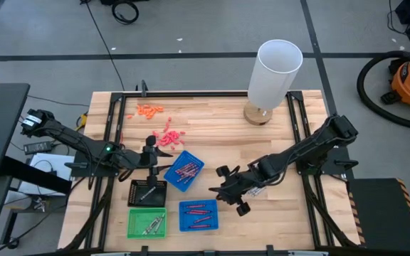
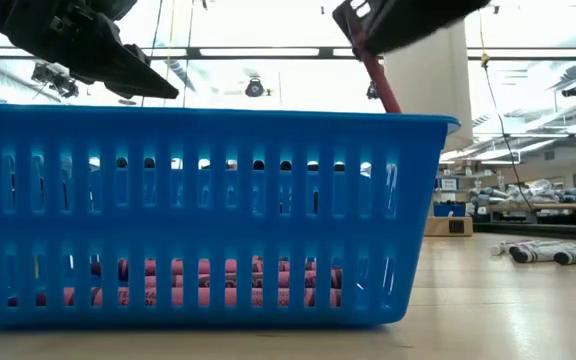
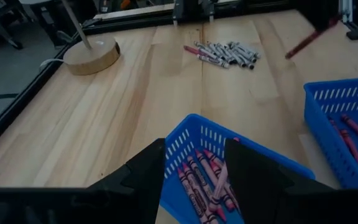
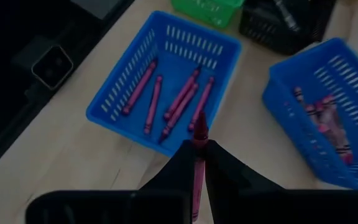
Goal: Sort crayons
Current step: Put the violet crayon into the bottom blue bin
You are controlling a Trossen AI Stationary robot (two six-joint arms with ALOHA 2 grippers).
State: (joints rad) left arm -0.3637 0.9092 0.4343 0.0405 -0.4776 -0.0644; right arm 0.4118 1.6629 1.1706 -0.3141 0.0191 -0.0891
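Observation:
My right gripper (image 4: 197, 149) hangs shut on a maroon crayon (image 4: 198, 130) just right of the near blue tray (image 4: 114, 106), where several maroon crayons (image 4: 182, 99) lie flat. The low view shows that crayon (image 2: 378, 75) slanting down above the tray's rim. My left gripper (image 3: 197, 177) stands at the second blue tray (image 1: 184, 171), which sits turned cornerwise and holds more maroon crayons (image 3: 201, 177). A heap of grey crayons (image 3: 225, 53) lies on the wood beyond. My left gripper hovers part open and empty beside the second tray, coming level from the table's left. My right gripper pinches the crayon's rear part (image 4: 196, 163) between both fingers. The crayon runs along the fingers, its tip slanting down, clear of the table.
A green tray (image 1: 148, 222) and a black tray (image 1: 148, 192) sit left of the near blue tray. Orange bits (image 1: 148, 110) and pink bits (image 1: 168, 136) lie at the far left. A white lamp (image 1: 272, 75) stands on a wooden base at the far right.

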